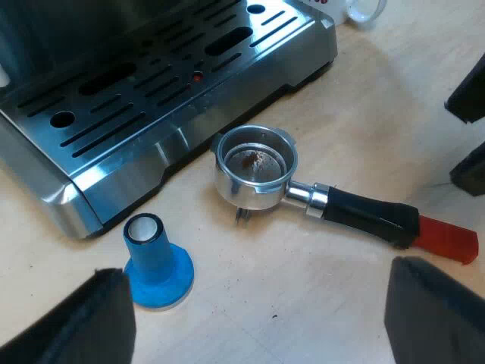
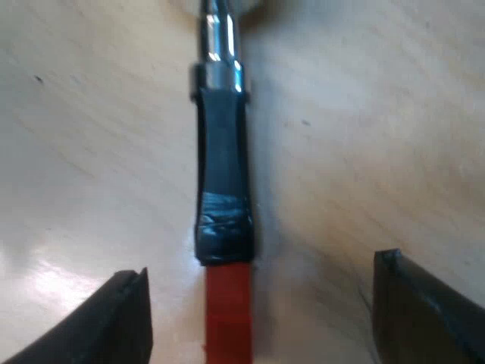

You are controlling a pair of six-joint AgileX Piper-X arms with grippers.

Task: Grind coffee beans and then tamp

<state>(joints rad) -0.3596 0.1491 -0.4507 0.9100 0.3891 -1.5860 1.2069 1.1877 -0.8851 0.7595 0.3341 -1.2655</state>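
Note:
The metal holder (image 1: 254,167) lies loose on the wooden table beside the espresso machine's drip tray (image 1: 151,83). Its basket holds only a few brown coffee traces. Its dark handle (image 1: 371,216) ends in red (image 1: 447,239). A blue tamper (image 1: 155,262) stands upright near the machine's corner. My left gripper (image 1: 265,318) hovers open above the table, near the tamper and holder, with nothing in it. My right gripper (image 2: 261,303) is open and straddles the handle (image 2: 222,182) where black meets the red end (image 2: 227,318), without touching it. Its black fingers (image 1: 470,98) show over the red end.
The espresso machine's slotted metal drip tray (image 1: 114,163) rises close to the holder's basket. A white mug (image 1: 365,9) stands on the table past the machine's far corner. Bare wooden table (image 1: 303,303) surrounds the holder and tamper.

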